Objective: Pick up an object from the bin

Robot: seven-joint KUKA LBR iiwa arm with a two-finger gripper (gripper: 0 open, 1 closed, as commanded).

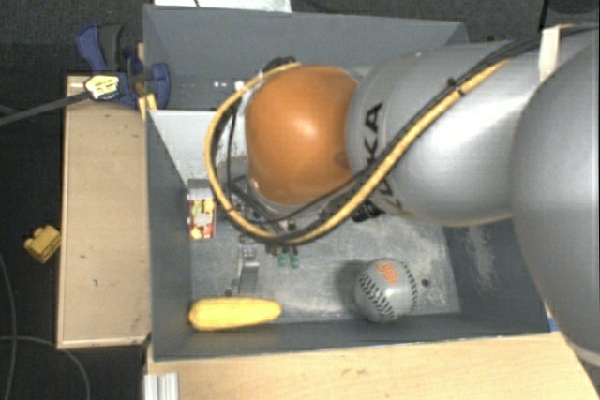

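Arm (450, 145), silver, enters from the right and covers much of the grey bin (309, 33). Its orange wrist cover (300, 140) hangs over the bin's left-centre, with the claw (249, 265) low beneath it. Whether the claw is apart or together cannot be told, and nothing is seen clamped in it. Candidate things:
- grey ball with orange marks (382, 288), near right
- yellow oblong piece (234, 313), near left and nearest the claw
- small red-and-yellow box (201, 211), at the left wall

Judged stage: nothing picked yet; grasp and lift remain.
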